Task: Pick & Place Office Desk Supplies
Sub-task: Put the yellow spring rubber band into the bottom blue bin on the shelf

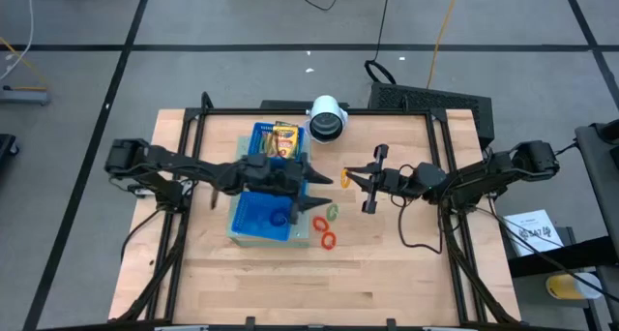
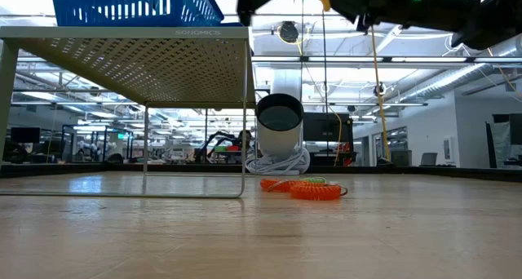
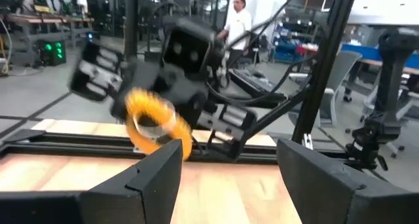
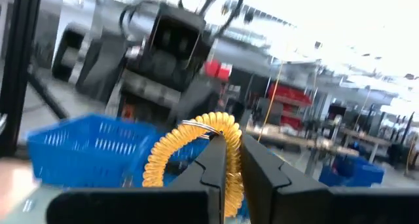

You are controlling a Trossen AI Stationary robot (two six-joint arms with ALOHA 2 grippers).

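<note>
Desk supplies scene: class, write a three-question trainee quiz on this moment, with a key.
1. True or false: the right gripper is shut on the yellow ring.
2. Which gripper has its jaws apart and empty: A left, B right?
3. Fill in: the crayon boxes lie in the blue ____.

Key: 1 true. 2 A, the left gripper, beside the tray. 3 tray.

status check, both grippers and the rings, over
Right gripper shut on yellow ring, raised beside blue tray. Left gripper open, empty, facing it. Other rings on table. Nothing between.
</note>
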